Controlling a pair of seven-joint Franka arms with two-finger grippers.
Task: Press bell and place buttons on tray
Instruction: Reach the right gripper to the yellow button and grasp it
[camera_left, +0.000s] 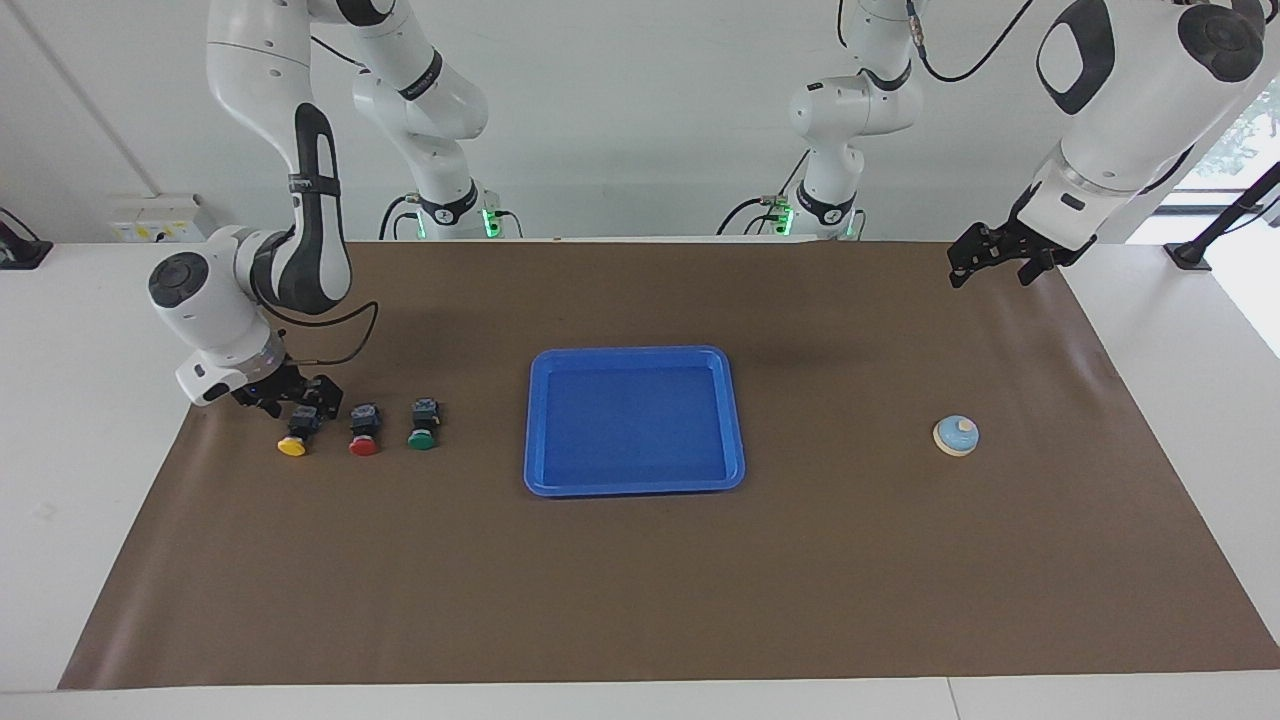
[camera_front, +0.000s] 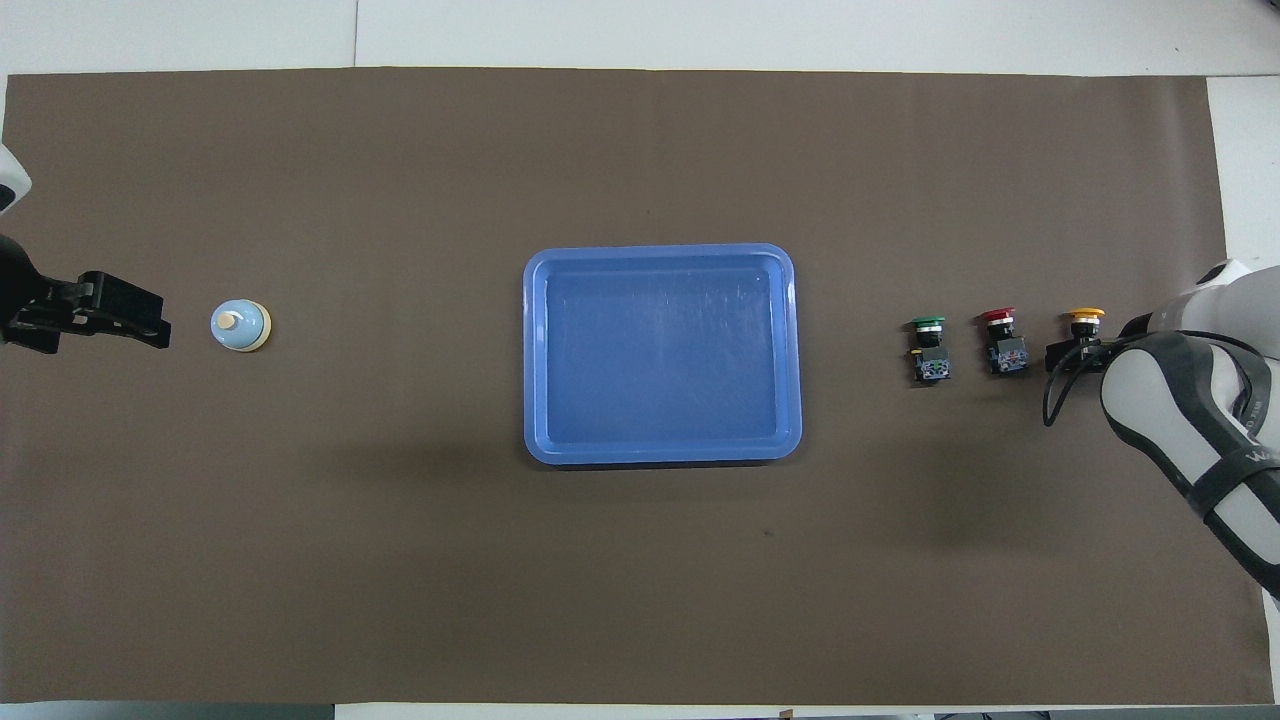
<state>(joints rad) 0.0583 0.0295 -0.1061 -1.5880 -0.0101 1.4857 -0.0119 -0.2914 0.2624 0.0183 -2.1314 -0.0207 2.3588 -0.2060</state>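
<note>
The blue tray (camera_left: 545, 480) (camera_front: 535, 440) lies empty at the middle of the mat. Three buttons stand in a row toward the right arm's end: yellow (camera_left: 292, 446) (camera_front: 1084, 315), red (camera_left: 364, 445) (camera_front: 998, 316) and green (camera_left: 421, 438) (camera_front: 928, 323). My right gripper (camera_left: 300, 408) (camera_front: 1072, 352) is down at the black body of the yellow button. The bell (camera_left: 956, 435) (camera_front: 240, 326) sits toward the left arm's end. My left gripper (camera_left: 995, 275) (camera_front: 158, 322) is open and empty, raised over the mat beside the bell.
The brown mat (camera_left: 640, 590) covers the table. White table edge shows at both ends. A black mount (camera_left: 1190, 255) stands at the corner by the left arm, and a white box (camera_left: 160, 218) by the right arm.
</note>
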